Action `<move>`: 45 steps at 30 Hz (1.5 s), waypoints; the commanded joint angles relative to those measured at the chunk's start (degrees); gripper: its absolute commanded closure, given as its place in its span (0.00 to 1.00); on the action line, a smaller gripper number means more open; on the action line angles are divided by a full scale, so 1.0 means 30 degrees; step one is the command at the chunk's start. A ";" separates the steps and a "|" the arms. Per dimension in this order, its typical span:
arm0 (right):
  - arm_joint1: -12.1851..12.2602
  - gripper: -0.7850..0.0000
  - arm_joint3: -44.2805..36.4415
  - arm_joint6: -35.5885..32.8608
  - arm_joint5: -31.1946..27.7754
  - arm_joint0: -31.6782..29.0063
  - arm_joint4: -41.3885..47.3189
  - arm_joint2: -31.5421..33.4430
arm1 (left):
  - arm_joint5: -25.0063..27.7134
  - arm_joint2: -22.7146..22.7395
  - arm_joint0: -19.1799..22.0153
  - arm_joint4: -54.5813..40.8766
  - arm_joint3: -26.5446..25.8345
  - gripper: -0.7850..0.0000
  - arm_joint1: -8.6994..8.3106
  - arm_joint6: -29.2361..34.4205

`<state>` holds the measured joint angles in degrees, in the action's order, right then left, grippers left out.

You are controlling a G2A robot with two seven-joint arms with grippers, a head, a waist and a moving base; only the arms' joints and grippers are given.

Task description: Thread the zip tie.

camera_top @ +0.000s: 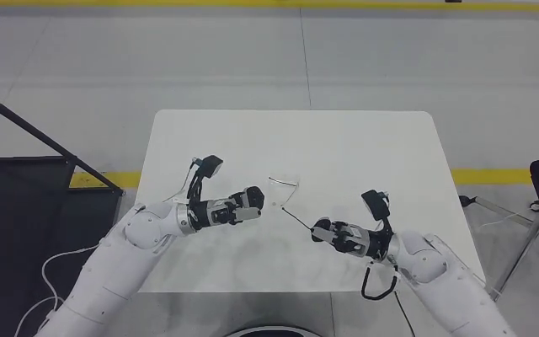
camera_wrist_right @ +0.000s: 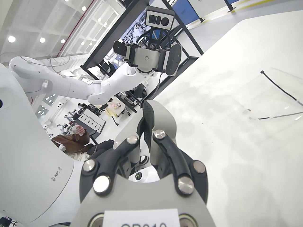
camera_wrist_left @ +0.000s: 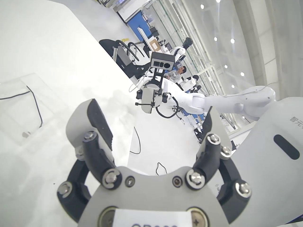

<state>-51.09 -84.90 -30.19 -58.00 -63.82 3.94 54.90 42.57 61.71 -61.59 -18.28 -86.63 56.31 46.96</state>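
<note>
The zip tie [camera_top: 299, 220] lies slantwise between the grippers, one end in the right gripper [camera_top: 317, 229], whose jaws are clenched on it. The left gripper [camera_top: 258, 204] is spread open, farther off.

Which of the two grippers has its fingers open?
The left gripper: its fingers stand wide apart with nothing between them. The right gripper has them shut on a black zip tie.

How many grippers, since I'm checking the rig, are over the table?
2. The left gripper, jaws open, is beside the clear plastic bag; the right gripper, jaws shut, is on the bag's other side. None seems hidden.
</note>
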 commanded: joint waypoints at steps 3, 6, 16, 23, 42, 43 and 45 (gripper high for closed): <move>0.0000 1.00 -0.0001 0.0001 0.0000 -0.0001 -0.0003 0.0001 | -0.0060 0.0015 -0.0023 0.0024 -0.0030 0.00 0.0005 -0.0118; -0.0030 1.00 -0.0181 0.0267 0.0224 -0.0091 -0.0018 0.0024 | 0.0014 -0.0147 -0.0294 -0.0021 -0.0525 0.00 0.0128 -0.1055; -0.0574 1.00 -0.0765 0.2966 0.0000 -0.0549 0.0107 -0.0031 | 0.3742 -0.2059 0.0042 -0.0344 0.1270 0.00 0.1101 -0.4061; -0.0944 1.00 -0.0589 0.3278 0.0000 -0.0431 0.0686 -0.0257 | 0.5142 -0.3645 0.0605 0.0009 0.2727 0.00 0.2041 -0.5871; -0.1248 1.00 -0.0769 0.3883 0.0505 -0.0631 0.0154 -0.0136 | 0.4898 -0.3293 0.0097 0.2104 0.2363 0.12 0.2450 -0.8094; -0.1277 1.00 -0.0766 0.3980 0.0451 -0.0667 0.0063 -0.0091 | 0.4990 -0.3230 -0.0021 0.2306 0.2279 0.19 0.2491 -0.8411; -0.1331 1.00 -0.0771 0.4086 0.0349 -0.0731 -0.0045 -0.0031 | 0.5042 -0.3165 -0.0170 0.2713 0.2223 0.38 0.2566 -0.8800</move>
<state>-55.01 -87.22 -18.06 -56.79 -65.94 3.93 54.71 57.66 52.15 -61.91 -10.83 -79.92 63.90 21.12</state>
